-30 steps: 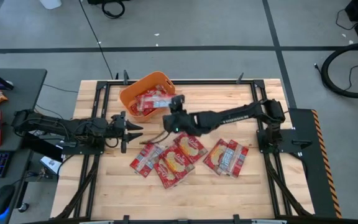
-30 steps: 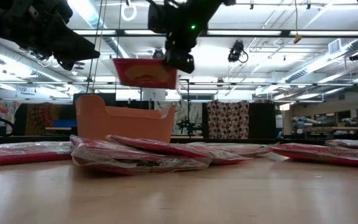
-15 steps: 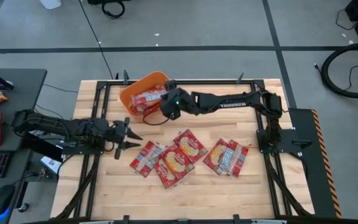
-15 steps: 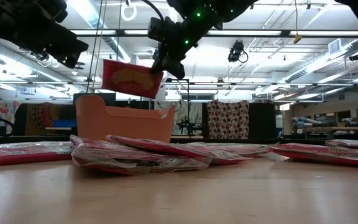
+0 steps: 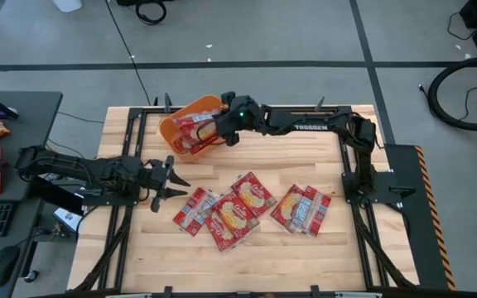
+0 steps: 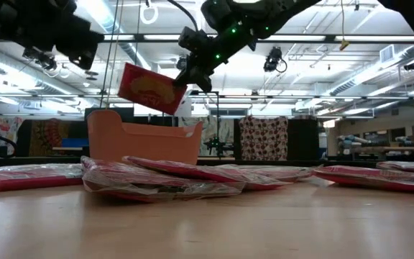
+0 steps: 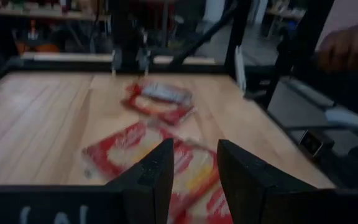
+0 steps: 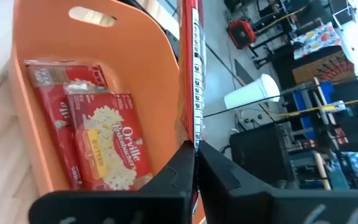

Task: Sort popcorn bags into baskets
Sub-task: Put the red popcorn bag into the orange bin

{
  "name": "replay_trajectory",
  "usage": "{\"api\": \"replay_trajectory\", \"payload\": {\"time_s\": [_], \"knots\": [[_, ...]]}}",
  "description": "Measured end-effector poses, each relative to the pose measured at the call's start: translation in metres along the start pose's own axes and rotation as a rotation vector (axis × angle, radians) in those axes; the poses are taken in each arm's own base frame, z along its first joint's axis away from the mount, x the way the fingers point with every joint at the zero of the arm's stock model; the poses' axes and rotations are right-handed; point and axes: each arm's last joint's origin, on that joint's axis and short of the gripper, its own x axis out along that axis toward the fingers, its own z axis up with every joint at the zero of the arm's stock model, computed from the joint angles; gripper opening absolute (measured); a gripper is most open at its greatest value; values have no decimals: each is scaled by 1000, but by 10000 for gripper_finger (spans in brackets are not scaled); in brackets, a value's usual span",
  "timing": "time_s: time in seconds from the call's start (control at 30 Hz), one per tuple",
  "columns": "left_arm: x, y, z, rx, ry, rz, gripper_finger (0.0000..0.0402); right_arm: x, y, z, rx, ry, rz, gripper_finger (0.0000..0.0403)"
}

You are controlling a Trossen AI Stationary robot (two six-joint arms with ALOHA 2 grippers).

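While five bags (image 5: 237, 209) lie loose, basket (image 5: 178, 118) holds two.

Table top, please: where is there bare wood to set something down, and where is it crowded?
Bare wood lies along the table's near edge and right of the orange basket. The middle is crowded with loose popcorn bags. The right end effector holds another bag over the basket.
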Motion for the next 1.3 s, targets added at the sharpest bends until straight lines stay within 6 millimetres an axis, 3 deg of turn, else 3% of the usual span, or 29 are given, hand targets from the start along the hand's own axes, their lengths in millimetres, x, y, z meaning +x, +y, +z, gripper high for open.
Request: {"api": "replay_trajectory", "payload": {"time_s": [0.2, 0.57, 0.83, 1.03, 1.3], "knots": [[0, -1, 5, 3, -48, -25, 128, 7, -6, -11, 11, 2, -31, 20], [-1, -1, 7, 31, -69, -22, 128, 53, 26, -33, -164, 87, -81, 24], [0, -1, 6, 30, -57, -20, 128, 66, 45, -46, -210, 194, -42, 87], [0, -1, 6, 30, -57, -19, 128, 58, 48, -30, -201, 334, -164, 131], [0, -1, 6, 24, -58, -9, 128, 44, 45, 15, -196, 390, -309, 136]]}}
